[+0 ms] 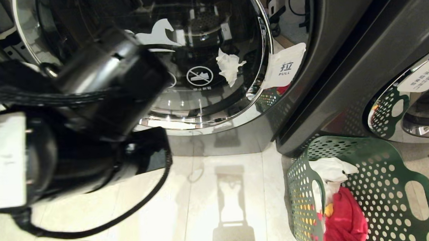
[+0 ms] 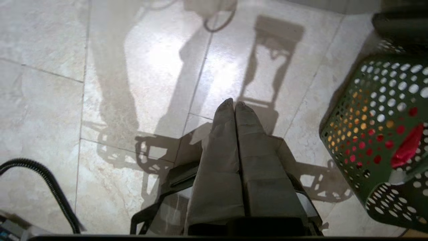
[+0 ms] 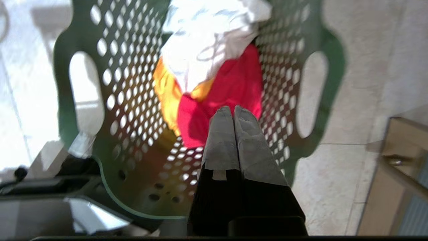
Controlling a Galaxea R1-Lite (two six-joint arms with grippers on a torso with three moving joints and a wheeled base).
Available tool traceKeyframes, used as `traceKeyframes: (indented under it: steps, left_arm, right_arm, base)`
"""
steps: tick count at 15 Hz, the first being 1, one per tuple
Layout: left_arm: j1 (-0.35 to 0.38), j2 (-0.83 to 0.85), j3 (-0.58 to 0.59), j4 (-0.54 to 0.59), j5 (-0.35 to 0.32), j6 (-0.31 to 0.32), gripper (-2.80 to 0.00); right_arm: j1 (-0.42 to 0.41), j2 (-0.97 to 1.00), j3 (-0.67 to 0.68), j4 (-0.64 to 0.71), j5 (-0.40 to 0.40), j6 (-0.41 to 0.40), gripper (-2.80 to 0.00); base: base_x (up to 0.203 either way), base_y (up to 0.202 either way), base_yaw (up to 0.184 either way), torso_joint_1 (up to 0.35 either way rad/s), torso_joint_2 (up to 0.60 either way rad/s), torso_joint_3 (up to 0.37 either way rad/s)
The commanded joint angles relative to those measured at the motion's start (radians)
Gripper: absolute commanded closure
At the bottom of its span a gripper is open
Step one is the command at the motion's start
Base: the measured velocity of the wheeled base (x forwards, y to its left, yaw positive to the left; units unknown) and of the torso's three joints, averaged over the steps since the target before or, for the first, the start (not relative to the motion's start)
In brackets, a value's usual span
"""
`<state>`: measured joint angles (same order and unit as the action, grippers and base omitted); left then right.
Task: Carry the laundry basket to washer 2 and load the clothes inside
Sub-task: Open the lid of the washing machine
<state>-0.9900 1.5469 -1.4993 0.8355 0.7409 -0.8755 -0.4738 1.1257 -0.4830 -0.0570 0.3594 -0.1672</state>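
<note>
Dark green perforated plastic laundry basket sits on the tiled floor, right of the grey washer. Only the wrist views show both grippers pressed closed, empty: left gripper over floor, right gripper above the white, yellow-orange and red clothes.

**Where everything sits**

Ahead of me stands a front-loading washer, its round door filling the upper middle of my head view. To its right is a second washer. The laundry basket sits on the tiled floor at my right, just before the gap between the two machines. The clothes lie inside it. My left arm crosses the near left. My left gripper hangs over floor left of the basket; my right gripper hangs above the clothes.
</note>
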Motion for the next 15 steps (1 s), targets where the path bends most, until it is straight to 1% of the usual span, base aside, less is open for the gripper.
traceKeyframes:
  steps: [1,3,5,7,8,9,10,11,12,13,14,15]
  left_arm:
    - [0.07,-0.166,0.093,0.003,0.003,-0.005,0.0]
    - [0.197,-0.333,0.231,0.001,0.0,-0.007,0.0]
    - [0.372,-0.516,0.391,0.003,-0.006,-0.017,0.0]
    - [0.502,-0.705,0.543,0.015,-0.008,-0.034,0.0]
    - [0.569,-0.79,0.618,0.032,-0.009,-0.039,0.0]
    - [0.629,-0.857,0.69,0.05,-0.01,-0.043,0.0]
    - [0.662,-0.896,0.742,0.061,-0.01,-0.045,0.0]
    - [0.677,-0.909,0.775,0.06,-0.012,-0.047,0.0]
    - [0.678,-0.905,0.8,0.051,-0.018,-0.047,0.0]
    - [0.678,-0.893,0.828,0.033,-0.021,-0.044,0.0]
    - [0.679,-0.884,0.85,-0.006,-0.024,-0.021,0.0]
    - [0.678,-0.883,0.871,-0.033,-0.031,0.012,0.0]
  right_arm:
    - [0.035,-0.023,0.044,-0.003,0.003,-0.001,0.0]
    - [0.057,-0.036,0.095,-0.004,0.003,-0.002,0.0]
    - [0.073,-0.037,0.142,-0.004,0.003,-0.01,0.0]
    - [0.096,-0.04,0.205,-0.005,0.001,-0.025,0.0]
    - [0.101,-0.05,0.239,-0.005,0.001,-0.059,0.0]
    - [0.103,-0.057,0.276,-0.004,-0.002,-0.111,0.0]
    - [0.104,-0.066,0.317,-0.004,-0.007,-0.166,0.0]
    - [0.103,-0.089,0.373,-0.004,-0.017,-0.223,0.0]
    - [0.103,-0.127,0.429,-0.004,-0.042,-0.258,0.0]
    - [0.104,-0.175,0.461,0.004,-0.084,-0.271,0.0]
    - [0.104,-0.207,0.467,0.02,-0.149,-0.262,0.0]
    - [0.104,-0.231,0.469,0.026,-0.177,-0.204,0.0]
  base:
    - [0.0,0.0,0.0,0.0,0.0,0.0]
    - [0.0,0.0,0.0,0.0,0.0,0.0]
    - [0.0,0.0,0.0,0.0,0.0,0.0]
    - [0.0,0.0,0.0,0.0,0.0,0.0]
    - [0.0,0.0,0.0,0.0,0.0,0.0]
    - [0.0,0.0,0.0,0.0,0.0,0.0]
    - [0.0,0.0,0.0,0.0,0.0,0.0]
    - [0.0,0.0,0.0,0.0,0.0,0.0]
    - [0.0,0.0,0.0,0.0,0.0,0.0]
    - [0.0,0.0,0.0,0.0,0.0,0.0]
    - [0.0,0.0,0.0,0.0,0.0,0.0]
    - [0.0,0.0,0.0,0.0,0.0,0.0]
